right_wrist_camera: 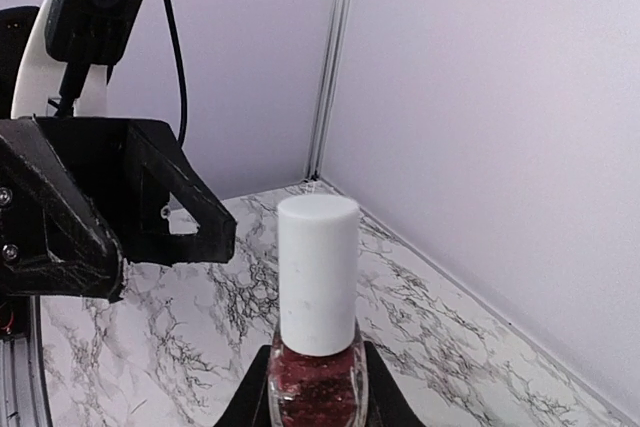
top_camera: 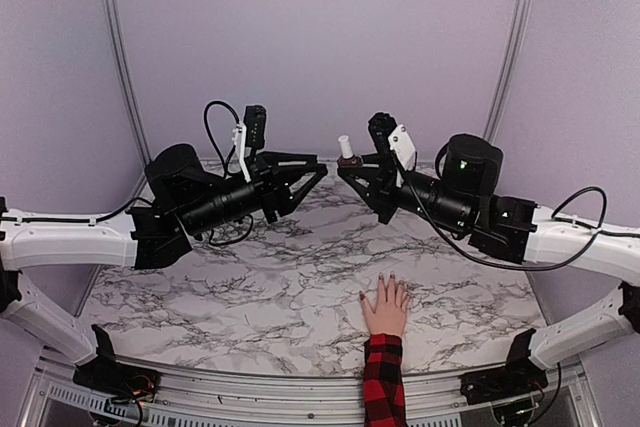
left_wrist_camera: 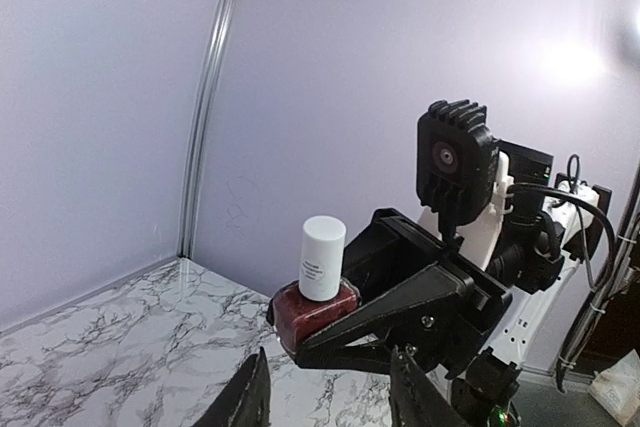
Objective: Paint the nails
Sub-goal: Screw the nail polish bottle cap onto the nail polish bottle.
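Right tool [top_camera: 352, 169]: clamped on the glass base of the nail-polish bottle [top_camera: 345, 150]. Bottle is upright and lifted off the counter [top_camera: 250, 287], mid-air near the back centre. The white cap [right_wrist_camera: 317, 272] is on, and red glittery polish shows through the glass under it. In the right wrist view the two fingers sit tight on either side of the base.

Left tool [top_camera: 315, 175]: jaws partly apart, nothing between them. In its own wrist view both fingers [left_wrist_camera: 250, 397] stand clear, with a bare gap between them and the right tool holding the bottle beyond. It's level with the bottle, with its tips pointing at it from the left. They're just beside it but not touching, and a small gap shows both from above and from the right wrist camera. The two tools face each other nearly head-on.

The nails [top_camera: 392, 276]: dark polish, tiny, on the fingertips of the hand [top_camera: 386, 305]. The hand lies flat on the counter, back up, with its fingers spread and pointing toward the far wall. It sits near the front edge, right of centre, well to the left of the right arm's forearm. The red-and-black plaid sleeve [top_camera: 383, 387] comes in over the front rail. From above I can make out dark tips on the thumb and on at least three fingers. They're too small to tell how even the coat is.

Hand and nails are well apart from both tools and the bottle. Neither wrist camera sees the hand.
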